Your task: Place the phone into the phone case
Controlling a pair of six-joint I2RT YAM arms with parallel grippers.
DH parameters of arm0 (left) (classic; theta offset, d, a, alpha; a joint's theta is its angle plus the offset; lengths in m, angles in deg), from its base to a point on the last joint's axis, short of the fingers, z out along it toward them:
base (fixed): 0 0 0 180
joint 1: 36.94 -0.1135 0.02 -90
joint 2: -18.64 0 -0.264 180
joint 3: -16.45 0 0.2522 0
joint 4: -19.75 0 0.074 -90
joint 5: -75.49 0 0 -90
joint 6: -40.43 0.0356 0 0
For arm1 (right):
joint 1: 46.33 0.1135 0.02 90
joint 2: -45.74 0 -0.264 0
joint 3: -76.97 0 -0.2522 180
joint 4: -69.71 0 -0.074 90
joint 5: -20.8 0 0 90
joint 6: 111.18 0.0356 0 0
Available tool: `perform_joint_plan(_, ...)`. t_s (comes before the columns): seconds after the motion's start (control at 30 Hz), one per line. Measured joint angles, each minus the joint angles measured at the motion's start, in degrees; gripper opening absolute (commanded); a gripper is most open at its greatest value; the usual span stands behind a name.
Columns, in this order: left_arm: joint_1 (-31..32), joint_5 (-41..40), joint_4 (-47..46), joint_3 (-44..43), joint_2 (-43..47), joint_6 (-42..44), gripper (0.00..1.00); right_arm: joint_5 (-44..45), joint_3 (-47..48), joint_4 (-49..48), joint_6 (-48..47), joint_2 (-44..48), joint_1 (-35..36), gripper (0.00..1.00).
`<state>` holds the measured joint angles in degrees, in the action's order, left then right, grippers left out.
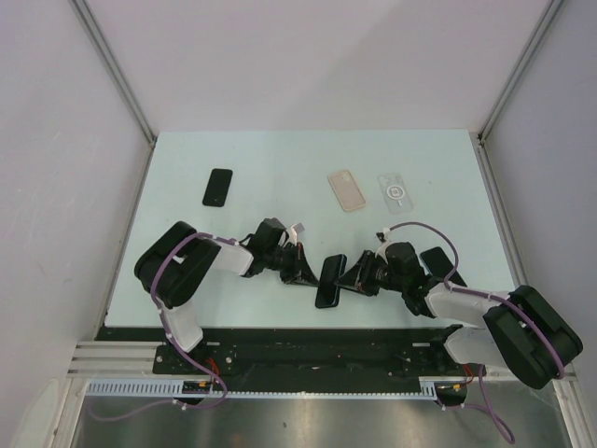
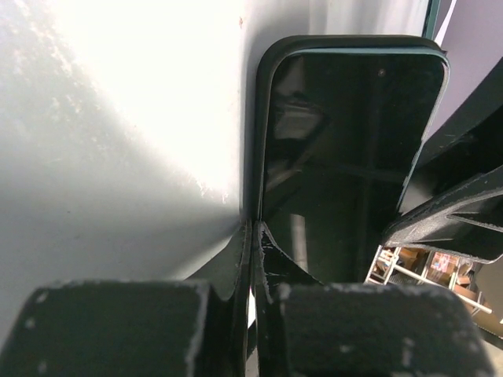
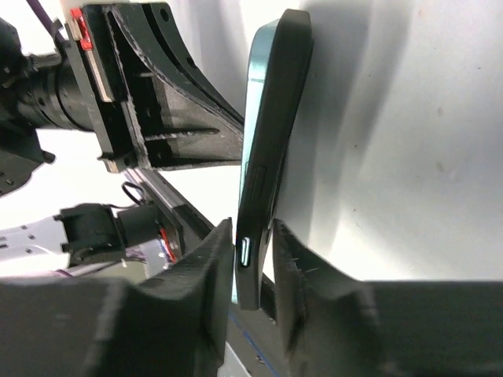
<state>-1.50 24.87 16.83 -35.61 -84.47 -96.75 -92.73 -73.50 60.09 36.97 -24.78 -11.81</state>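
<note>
Two end effectors (image 1: 311, 276) (image 1: 349, 279), one phone (image 1: 328, 282) pinched

Phone (image 1: 328, 282): dark glass, teal frame, tipped up on edge over the near-centre of the table (image 1: 280, 159). Black case (image 3: 295, 86) sits against its back, rim showing round the screen's top corners. Side button visible.

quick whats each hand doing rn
left hand: closed, tips meeting at the edge of the phone; cannot tell if it pinches anything
right hand: closed on the phone
</note>
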Motion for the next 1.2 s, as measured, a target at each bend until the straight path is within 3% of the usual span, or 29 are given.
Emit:
perform_joint_plan(0.07, 0.0, 0.0, -0.2, 0.1, 0.0, -0.3, 0.04, 0.3, 0.0, 0.3, 0.2, 0.0, 0.2, 0.39)
perform_joint_plan(0.3, 0.4, 0.0, -1.0, 0.1, 0.0, -0.9, 0.04, 3.0, 0.0, 4.1, 0.4, 0.1, 1.5, 0.38)
perform_joint_plan(0.4, 0.5, 0.0, -1.2, 0.1, -0.1, -0.9, 0.06, 4.3, 0.0, 5.3, 0.8, 0.2, 2.3, 0.21)
perform_joint_plan(0.43, 0.5, 0.0, -1.2, 0.1, -0.1, -0.9, 0.07, 4.5, 0.0, 5.5, 0.9, 0.2, 2.4, 0.09)
perform_joint_plan(0.5, 0.5, 0.0, -1.4, 0.3, -0.1, -0.9, 0.15, 4.8, 0.0, 5.6, 1.2, 0.2, 2.6, 0.00)
perform_joint_plan(0.67, 0.4, 0.4, -1.9, 1.2, 1.0, -1.1, 0.50, 4.0, 0.0, 5.2, 0.9, 0.4, 2.3, 0.00)
perform_joint_plan(0.77, -0.1, 0.0, -0.7, 3.0, 5.2, -0.3, 0.62, 3.0, 0.0, 5.1, -0.1, 1.4, 1.7, 0.00)
perform_joint_plan(1.03, -1.9, 1.1, 1.2, 5.7, 19.4, 0.7, 0.69, -0.9, 0.0, 4.0, -2.9, 13.5, 0.1, 0.00)
perform_joint_plan(1.2, -1.9, 5.0, -4.4, 7.3, 24.2, -0.5, 0.67, -4.2, 0.0, 1.2, -2.7, 17.9, -0.1, 0.00)
